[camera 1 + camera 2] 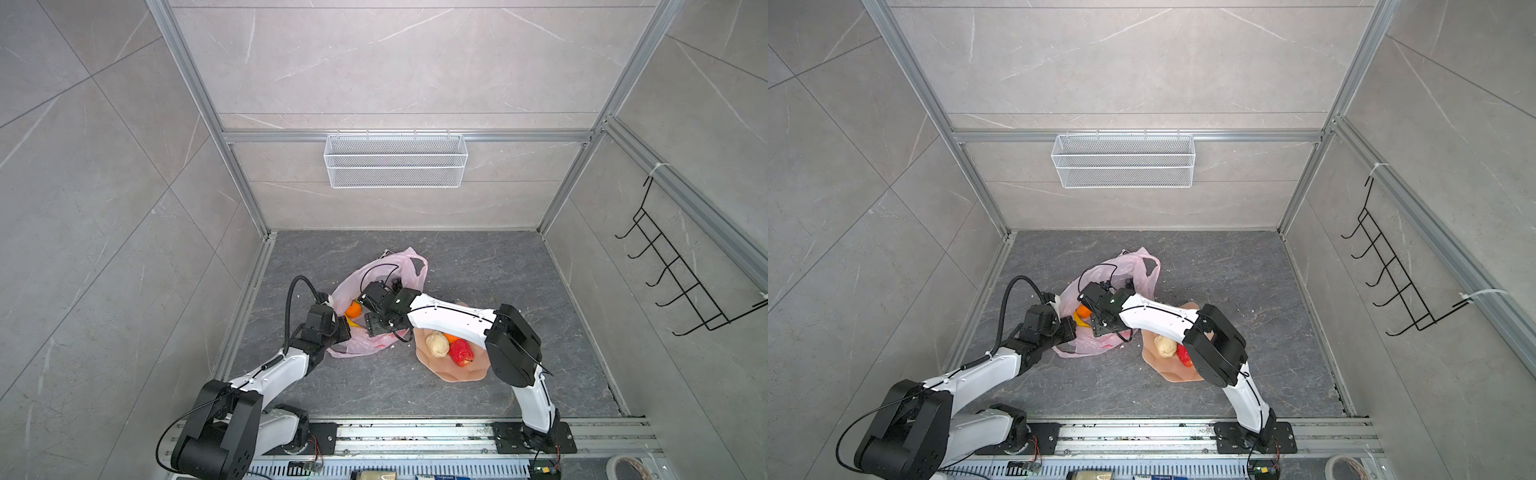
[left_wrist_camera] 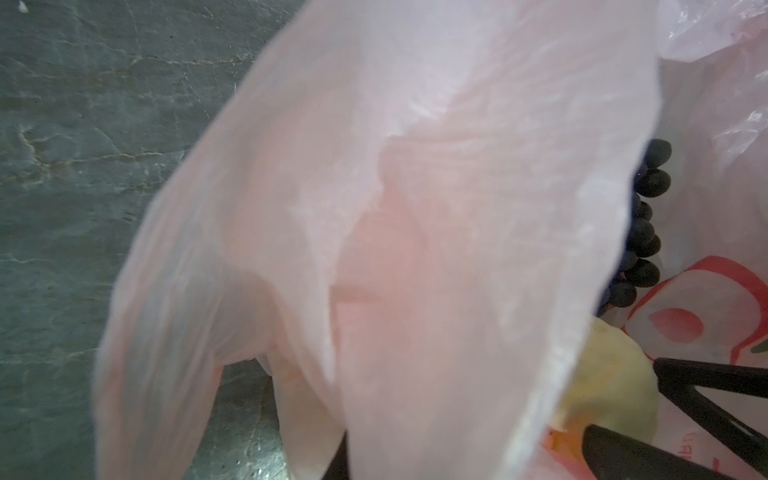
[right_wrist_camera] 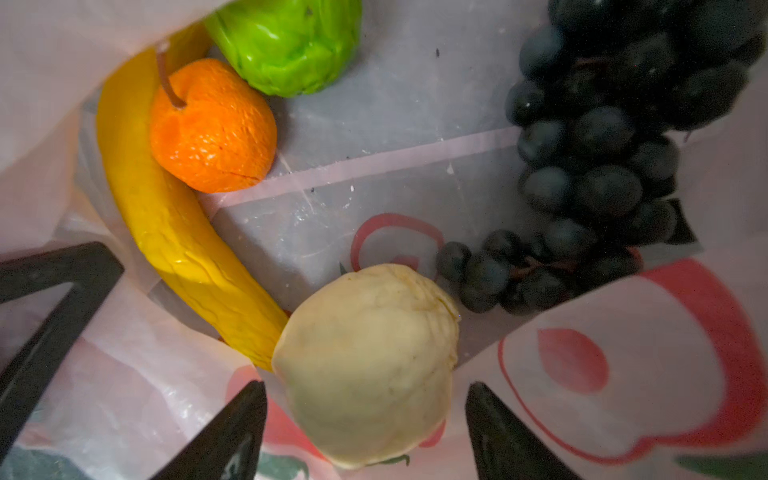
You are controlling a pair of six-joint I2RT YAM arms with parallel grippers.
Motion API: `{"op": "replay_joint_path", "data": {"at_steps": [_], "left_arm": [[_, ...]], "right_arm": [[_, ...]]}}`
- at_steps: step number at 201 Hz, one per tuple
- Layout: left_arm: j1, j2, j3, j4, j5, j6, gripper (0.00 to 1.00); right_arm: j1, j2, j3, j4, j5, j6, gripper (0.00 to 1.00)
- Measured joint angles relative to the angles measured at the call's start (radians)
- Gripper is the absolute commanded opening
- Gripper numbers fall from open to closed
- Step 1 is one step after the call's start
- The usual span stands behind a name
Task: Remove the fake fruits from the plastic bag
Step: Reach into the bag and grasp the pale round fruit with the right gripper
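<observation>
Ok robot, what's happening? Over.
Left end effector shut on thin pink plastic bag. Right end effector open around round beige toy fruit. Dark purple grape bunch beside.

Overhead pair, close wrist pair.
Both top views look down across the whole surface (image 1: 415, 395); both wrist views sit close, sharing the plastic bag (image 3: 415, 166) interior ahead of the right claw (image 3: 365, 386).

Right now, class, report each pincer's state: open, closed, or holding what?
Left pincer: closed, pinching the thin translucent pink plastic bag at its edge.
Right pincer: open, straddling the beige round toy fruit.
</observation>
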Motion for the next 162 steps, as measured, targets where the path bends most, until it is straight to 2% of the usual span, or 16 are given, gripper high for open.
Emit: {"op": "replay_joint_path", "data": {"at_steps": [37,107,162], "left_arm": [[0.000,0.000,0.000,0.000,0.000,0.000,0.08],[-0.001,0.000,0.002,0.000,-0.001,0.000,0.08],[0.000,0.000,0.004,-0.001,-0.001,0.000,0.08]], "right_arm": [[-0.002,0.041,0.000,0.001,-0.004,0.001,0.77],[-0.014,0.060,0.000,0.029,-0.010,-0.004,0.62],[-0.014,0.044,0.000,0.046,-0.010,-0.020,0.61]]}}
